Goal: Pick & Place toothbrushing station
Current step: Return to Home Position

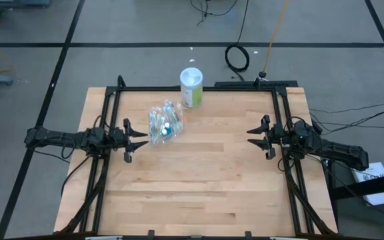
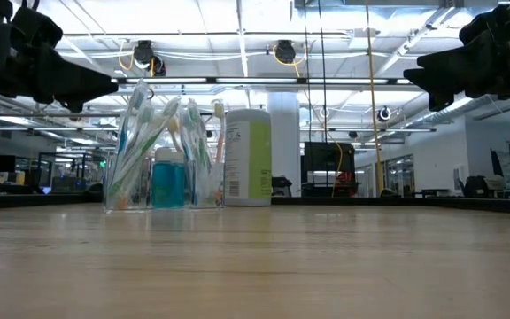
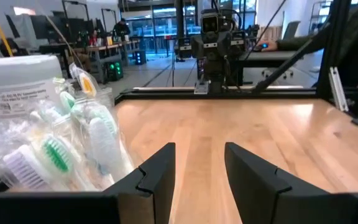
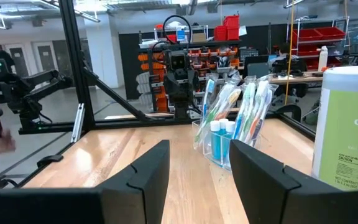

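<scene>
- Clear plastic container (image 1: 164,125): stands on the wooden table (image 1: 205,187) in its far-left part, upright by the low view, with crinkled see-through walls.
- Contents, first item: toothbrushes (image 2: 140,133) packed together, heads up and fanned outward above the rim. I see green, blue, orange and white among them. I cannot count them because they overlap.
- Contents, second item: small blue tubes (image 4: 220,142) stand low in the middle of the container, between the brush handles. Two white caps show in my right wrist view; the low view shows only one blue body.
- White canister with a green label (image 1: 191,88): stands upright at the table's far edge, close beside the container and beyond it. Its lid is on and its contents are not visible.
- My left gripper (image 1: 139,139): at the left side of the table, raised off the surface. Its fingers are parted with nothing between them. The container sits just ahead and to the far side of its fingertips, with no contact.
- My right gripper (image 1: 254,137): at the right side of the table, also raised. Its fingers are spread and empty, and it is well apart from the container, facing it across bare wood.
</scene>
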You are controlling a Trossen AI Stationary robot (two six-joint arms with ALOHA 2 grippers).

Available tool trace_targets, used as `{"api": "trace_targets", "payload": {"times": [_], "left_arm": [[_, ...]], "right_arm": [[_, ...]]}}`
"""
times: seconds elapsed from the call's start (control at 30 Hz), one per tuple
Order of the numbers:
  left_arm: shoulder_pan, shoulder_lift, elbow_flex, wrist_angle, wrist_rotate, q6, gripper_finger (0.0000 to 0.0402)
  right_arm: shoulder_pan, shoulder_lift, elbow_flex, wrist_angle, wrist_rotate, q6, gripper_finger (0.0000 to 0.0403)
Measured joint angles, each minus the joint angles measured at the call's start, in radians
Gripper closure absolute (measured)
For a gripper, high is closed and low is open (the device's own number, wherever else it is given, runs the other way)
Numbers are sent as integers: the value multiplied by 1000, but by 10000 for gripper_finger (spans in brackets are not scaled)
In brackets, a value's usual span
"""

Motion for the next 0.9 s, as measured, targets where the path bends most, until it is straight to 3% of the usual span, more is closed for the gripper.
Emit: {"api": "trace_targets", "payload": {"times": [0.9], "left_arm": [[0, 0, 1, -1, -2, 19, 256]], "right_arm": [[0, 0, 0, 0, 1, 0, 243]]}}
